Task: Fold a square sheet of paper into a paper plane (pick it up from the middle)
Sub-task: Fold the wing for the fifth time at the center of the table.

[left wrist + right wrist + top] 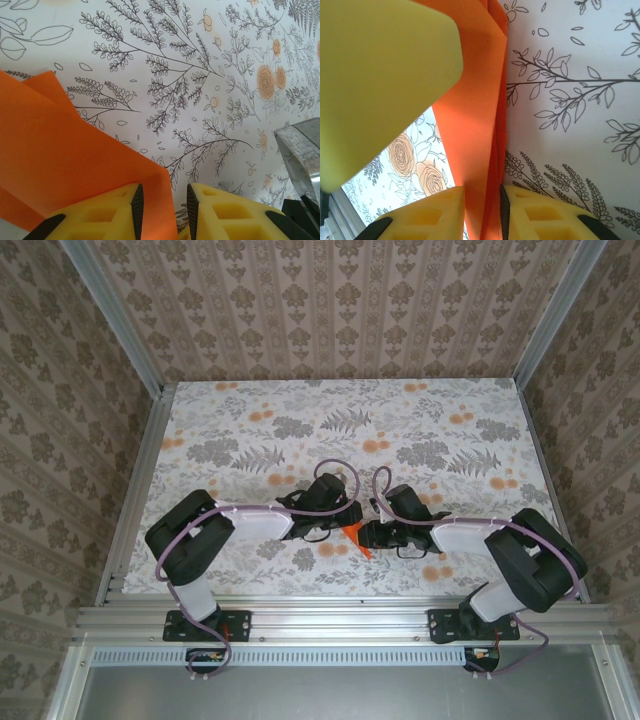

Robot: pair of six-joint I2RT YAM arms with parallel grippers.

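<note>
The square sheet of paper (356, 539) is bright orange, folded into layers, and stands between my two grippers near the table's front middle. My left gripper (338, 529) comes at it from the left. In the left wrist view the paper (75, 150) lies against one pad, a narrow gap separates it from the other pad, and the left gripper (165, 210) is open. My right gripper (373, 535) meets it from the right. In the right wrist view the creased paper (475, 100) fills the space between the fingers of the right gripper (482, 210), which is part open around it.
The table (250, 420) has a floral cover with pale orange flower prints. Patterned walls and metal rails (135, 490) close it in on three sides. A yellow finger (380, 75) of the left gripper looms close in the right wrist view.
</note>
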